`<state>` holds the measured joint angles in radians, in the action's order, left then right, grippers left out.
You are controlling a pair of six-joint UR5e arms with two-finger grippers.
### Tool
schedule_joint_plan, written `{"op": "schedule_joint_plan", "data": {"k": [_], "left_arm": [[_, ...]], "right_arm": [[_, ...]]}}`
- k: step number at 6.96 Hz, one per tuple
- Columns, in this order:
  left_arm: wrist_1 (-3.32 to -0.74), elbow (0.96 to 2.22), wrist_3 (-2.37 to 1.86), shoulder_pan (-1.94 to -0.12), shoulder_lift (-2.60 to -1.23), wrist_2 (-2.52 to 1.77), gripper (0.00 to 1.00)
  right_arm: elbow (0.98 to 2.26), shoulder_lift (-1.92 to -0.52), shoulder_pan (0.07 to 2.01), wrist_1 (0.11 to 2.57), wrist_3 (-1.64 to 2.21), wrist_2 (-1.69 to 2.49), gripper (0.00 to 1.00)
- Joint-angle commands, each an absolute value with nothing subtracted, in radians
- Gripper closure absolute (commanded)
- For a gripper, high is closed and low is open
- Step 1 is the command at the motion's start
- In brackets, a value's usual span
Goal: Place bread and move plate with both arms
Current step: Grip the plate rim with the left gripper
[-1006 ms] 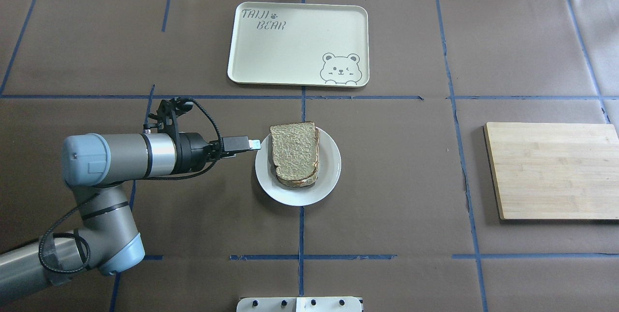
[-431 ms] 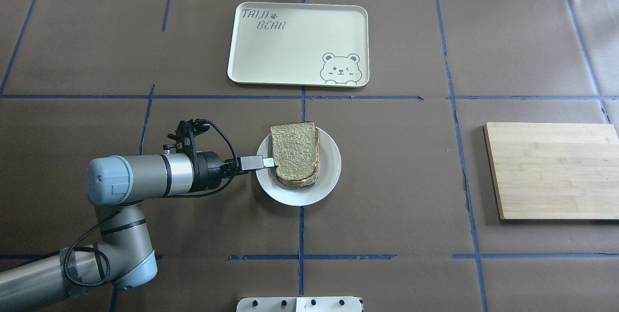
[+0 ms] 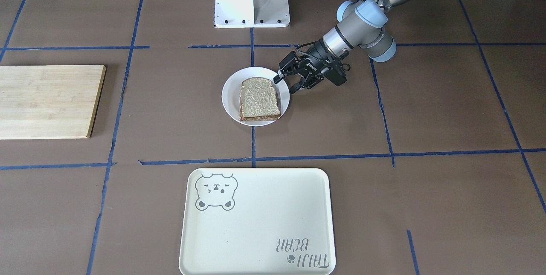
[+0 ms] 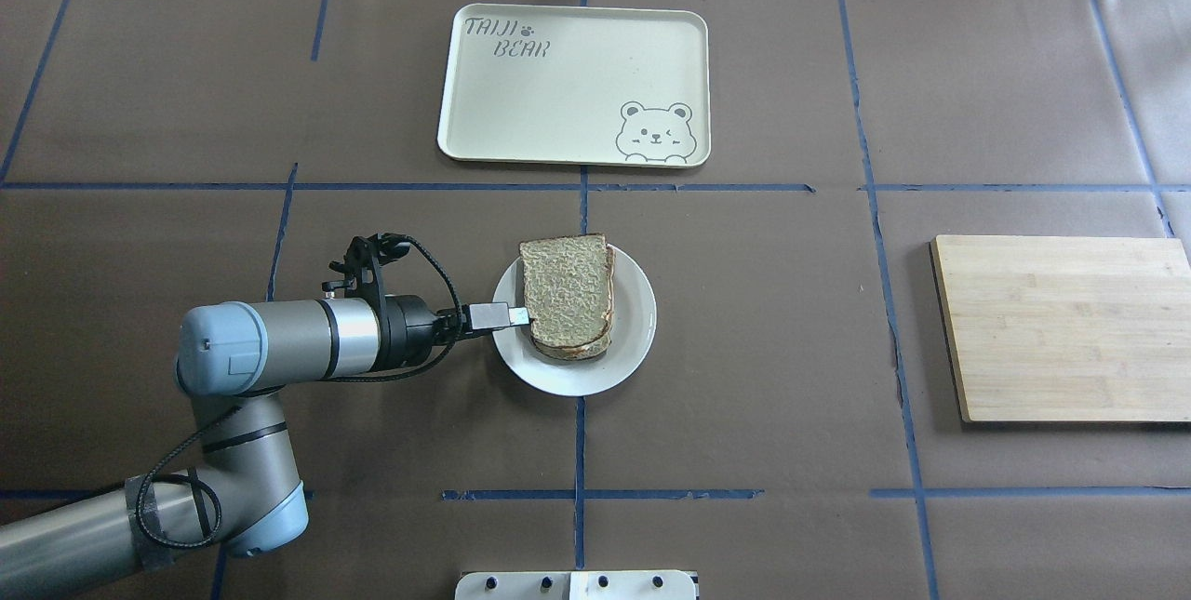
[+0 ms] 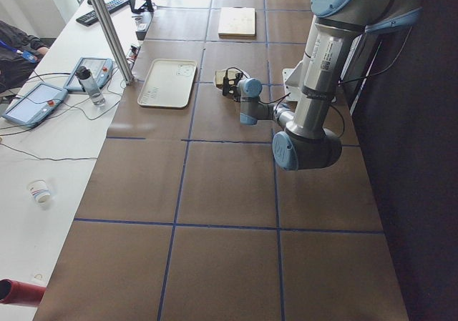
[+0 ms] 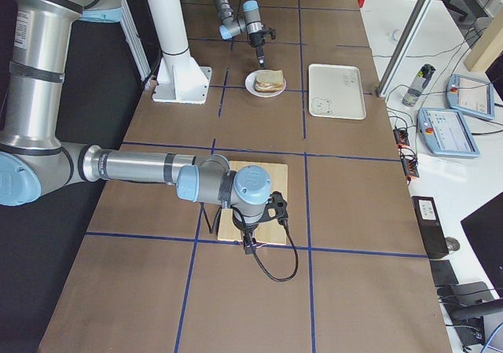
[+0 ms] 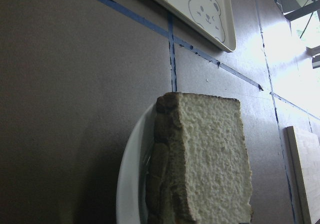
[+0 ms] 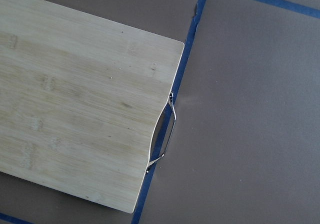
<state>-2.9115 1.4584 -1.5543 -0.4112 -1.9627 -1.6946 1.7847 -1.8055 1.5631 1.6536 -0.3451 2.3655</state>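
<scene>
Tray (image 3: pixel 256 219) lies beyond the plate (image 3: pixel 230 96); the plate holds the bread (image 3: pixel 259 98), long axis near-to-far. Just left of it, our left gripper (image 3: pixel 285 86) meets the rim, fingers apart; our right gripper (image 6: pixel 250 245) hangs above the wooden board, whether open or closed we cannot tell.

Bread (image 4: pixel 568 298): plain slice, pale rough crumb face up, dark brown crust, lying flat atop a lower slice (image 4: pixel 579 351). Its long side edge sits directly ahead of the left pincer (image 3: pixel 286 85), at the fingertips.

Plate (image 4: pixel 637 326): small, round, plain white, flat on the desk (image 4: pixel 744 349), carrying the bread. Its rim lies at the pincer's spread fingers; the rest extends beyond them.
</scene>
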Motion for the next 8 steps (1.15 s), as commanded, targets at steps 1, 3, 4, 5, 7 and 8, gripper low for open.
{"op": "schedule_joint_plan", "data": {"k": [1, 3, 4, 5, 7, 8], "left_arm": [[-2.911, 1.445, -1.604, -0.41, -1.974, -1.694, 0.37], [-2.911, 1.417, -1.606, -0.408, -1.997, -1.694, 0.5], [-2.911, 1.417, -1.606, -0.408, -1.997, -1.694, 0.67], [-2.913, 1.419, -1.608, -0.408, -1.997, -1.695, 0.84], [-2.913, 1.43, -1.643, -0.41, -2.0, -1.695, 0.94], [-2.916, 1.431, -1.685, -0.41, -2.0, -1.697, 0.95]], "right_arm": [[1.784, -1.805, 1.563, 1.654, -0.345, 2.365, 0.0], [1.784, -1.805, 1.563, 1.654, -0.345, 2.365, 0.0], [1.784, -1.805, 1.563, 1.654, -0.345, 2.365, 0.0], [1.784, -1.805, 1.563, 1.654, -0.345, 2.365, 0.0], [1.784, -1.805, 1.563, 1.654, -0.345, 2.365, 0.0], [1.784, -1.805, 1.563, 1.654, -0.345, 2.365, 0.0]]}}
